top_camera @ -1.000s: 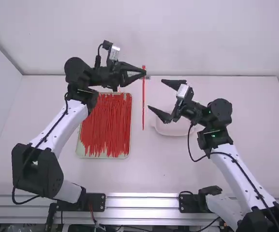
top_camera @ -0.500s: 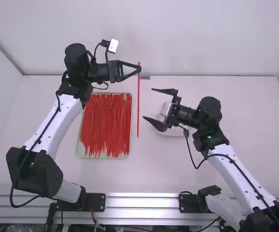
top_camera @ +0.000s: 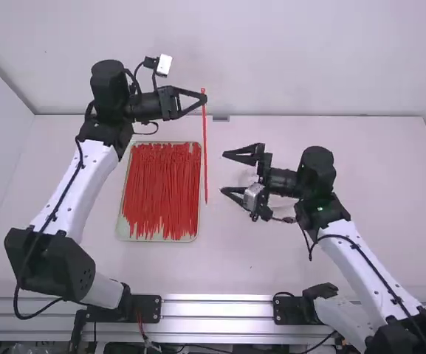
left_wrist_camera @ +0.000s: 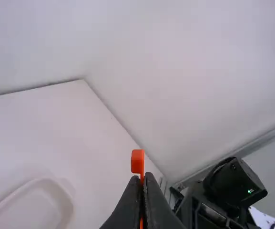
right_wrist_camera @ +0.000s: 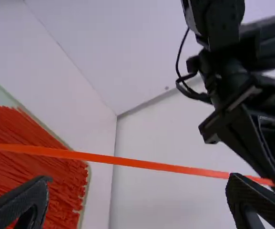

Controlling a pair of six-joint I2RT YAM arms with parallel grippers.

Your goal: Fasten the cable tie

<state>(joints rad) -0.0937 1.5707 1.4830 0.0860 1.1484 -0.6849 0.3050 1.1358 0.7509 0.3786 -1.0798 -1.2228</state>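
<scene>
My left gripper (top_camera: 198,99) is raised above the table's far side, shut on the head end of a red cable tie (top_camera: 205,147). The tie hangs straight down, its tip over the tray's right edge. In the left wrist view the tie's square head (left_wrist_camera: 137,161) sticks out between the closed fingers. My right gripper (top_camera: 238,174) is open just right of the hanging tie, its fingers spread wide and pointing toward it. In the right wrist view the tie (right_wrist_camera: 127,162) crosses between the two fingers (right_wrist_camera: 18,198), touching neither.
A tray (top_camera: 193,237) heaped with a great many red cable ties (top_camera: 161,190) lies left of the middle. A white shallow dish (top_camera: 272,210) sits under the right gripper. The left arm's gripper (right_wrist_camera: 244,119) looms in the right wrist view.
The left gripper has carried the hanging tie leftward. The right gripper has swung down and left, following the tie, still open.
</scene>
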